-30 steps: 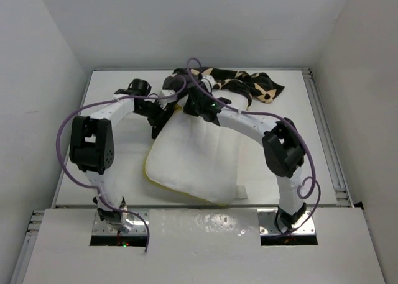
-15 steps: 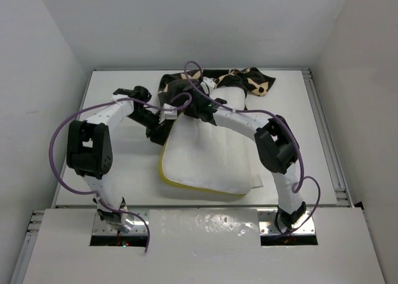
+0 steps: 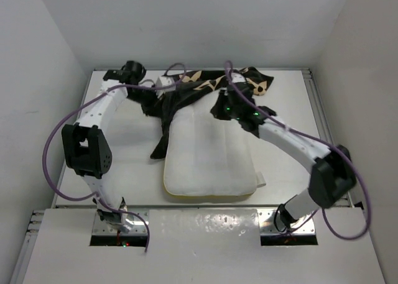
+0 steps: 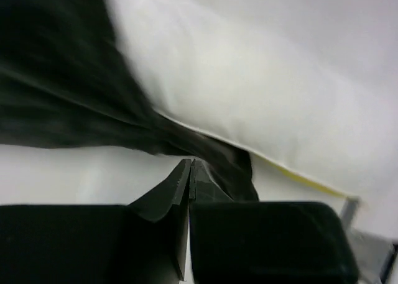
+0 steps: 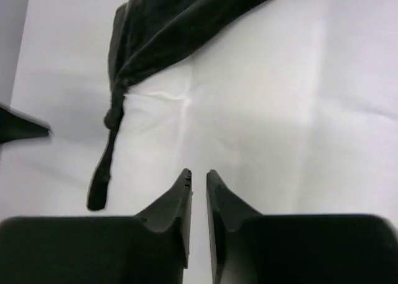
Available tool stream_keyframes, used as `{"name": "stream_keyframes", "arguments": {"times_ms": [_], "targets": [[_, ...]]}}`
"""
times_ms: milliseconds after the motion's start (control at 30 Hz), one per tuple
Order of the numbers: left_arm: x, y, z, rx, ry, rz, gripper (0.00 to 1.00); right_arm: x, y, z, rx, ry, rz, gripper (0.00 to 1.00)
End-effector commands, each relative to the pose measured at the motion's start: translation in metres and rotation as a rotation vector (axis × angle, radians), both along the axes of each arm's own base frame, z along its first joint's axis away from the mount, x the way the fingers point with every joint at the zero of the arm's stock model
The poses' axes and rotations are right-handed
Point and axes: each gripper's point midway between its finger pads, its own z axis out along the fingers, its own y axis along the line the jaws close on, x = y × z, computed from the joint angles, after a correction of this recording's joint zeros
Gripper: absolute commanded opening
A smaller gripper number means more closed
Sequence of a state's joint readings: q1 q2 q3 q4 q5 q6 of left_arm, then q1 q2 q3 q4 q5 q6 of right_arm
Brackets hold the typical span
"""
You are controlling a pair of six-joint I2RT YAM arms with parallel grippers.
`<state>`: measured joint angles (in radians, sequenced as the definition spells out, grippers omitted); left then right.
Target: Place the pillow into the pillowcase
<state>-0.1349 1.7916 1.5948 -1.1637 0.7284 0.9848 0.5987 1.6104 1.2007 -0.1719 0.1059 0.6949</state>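
The pillow (image 3: 211, 160) lies flat mid-worktop (image 3: 124, 166), its far end partly under the bunched pillowcase (image 3: 186, 91); the left jaws, closed and empty, are above its edge; the right jaws, closed and empty, hover over the pillow.

Bright, even overhead light; the left wrist view is motion-blurred.

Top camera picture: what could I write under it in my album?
Two robot arms reach a black flowered pillowcase bunched at the far end of the white pillow.
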Motion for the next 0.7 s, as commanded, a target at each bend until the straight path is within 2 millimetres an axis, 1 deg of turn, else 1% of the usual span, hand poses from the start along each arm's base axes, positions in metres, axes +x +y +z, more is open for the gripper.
{"name": "stream_keyframes", "arguments": {"times_ms": [0, 33, 67, 100, 133, 167, 200, 233, 267, 300, 333, 367, 400, 433, 467, 500, 533, 567, 600, 633, 667], "targets": [[0.064, -0.029, 0.07, -0.037, -0.195, 0.202, 0.0, -0.006, -0.051, 0.024, 0.021, -0.058, -0.063, 0.19], [0.067, -0.048, 0.078, -0.037, -0.238, 0.168, 0.0, -0.01, -0.066, 0.012, 0.013, -0.031, -0.098, 0.43], [0.077, -0.055, 0.079, -0.01, -0.271, 0.168, 0.0, -0.01, -0.087, 0.015, 0.029, -0.034, -0.158, 0.59], [0.086, -0.064, 0.093, -0.012, -0.321, 0.179, 0.07, -0.01, -0.098, 0.012, 0.031, -0.03, -0.188, 0.73], [0.09, -0.073, 0.094, -0.006, -0.343, 0.177, 0.27, -0.01, -0.107, 0.006, 0.033, -0.02, -0.208, 0.92], [0.097, -0.095, 0.097, -0.015, -0.394, 0.158, 0.35, -0.012, -0.125, -0.011, 0.032, 0.012, -0.251, 0.96], [0.104, -0.101, 0.096, 0.001, -0.424, 0.171, 0.42, -0.01, -0.129, -0.016, 0.044, 0.022, -0.253, 0.98], [0.113, -0.123, 0.095, -0.02, -0.474, 0.16, 0.54, -0.011, -0.135, -0.026, 0.057, 0.053, -0.245, 0.99], [0.12, -0.132, 0.092, -0.018, -0.496, 0.174, 0.57, -0.01, -0.135, -0.031, 0.062, 0.07, -0.233, 0.99], [0.128, -0.136, 0.086, 0.001, -0.511, 0.219, 0.59, -0.008, -0.136, -0.045, 0.056, 0.109, -0.228, 0.99], [0.137, -0.153, 0.09, -0.023, -0.56, 0.226, 0.62, -0.006, -0.134, -0.049, 0.063, 0.122, -0.214, 0.99], [0.147, -0.162, 0.072, -0.004, -0.559, 0.241, 0.64, -0.001, -0.137, -0.053, 0.062, 0.128, -0.213, 0.98], [0.159, -0.162, 0.071, 0.021, -0.588, 0.307, 0.66, 0.004, -0.135, -0.055, 0.067, 0.124, -0.201, 0.98], [0.169, -0.173, 0.073, 0.006, -0.632, 0.335, 0.69, 0.007, -0.129, -0.064, 0.076, 0.146, -0.173, 0.98], [0.18, -0.179, 0.051, 0.033, -0.624, 0.352, 0.71, 0.01, -0.126, -0.066, 0.08, 0.145, -0.156, 0.97], [0.191, -0.179, 0.056, 0.044, -0.657, 0.399, 0.72, 0.012, -0.122, -0.067, 0.089, 0.142, -0.138, 0.97], [0.196, -0.187, 0.052, 0.041, -0.672, 0.403, 0.76, 0.012, -0.119, -0.076, 0.09, 0.161, -0.128, 0.97], [0.208, -0.182, 0.037, 0.101, -0.698, 0.453, 0.77, 0.012, -0.118, -0.081, 0.096, 0.164, -0.125, 0.97], [0.215, -0.183, 0.035, 0.111, -0.731, 0.478, 0.8, 0.01, -0.116, -0.091, 0.105, 0.17, -0.126, 0.97], [0.221, -0.181, 0.02, 0.143, -0.737, 0.494, 0.81, 0.008, -0.115, -0.095, 0.116, 0.173, -0.119, 0.97], [0.226, -0.176, 0.018, 0.172, -0.758, 0.516, 0.81, 0.009, -0.108, -0.094, 0.148, 0.159, -0.096, 0.94]]}}
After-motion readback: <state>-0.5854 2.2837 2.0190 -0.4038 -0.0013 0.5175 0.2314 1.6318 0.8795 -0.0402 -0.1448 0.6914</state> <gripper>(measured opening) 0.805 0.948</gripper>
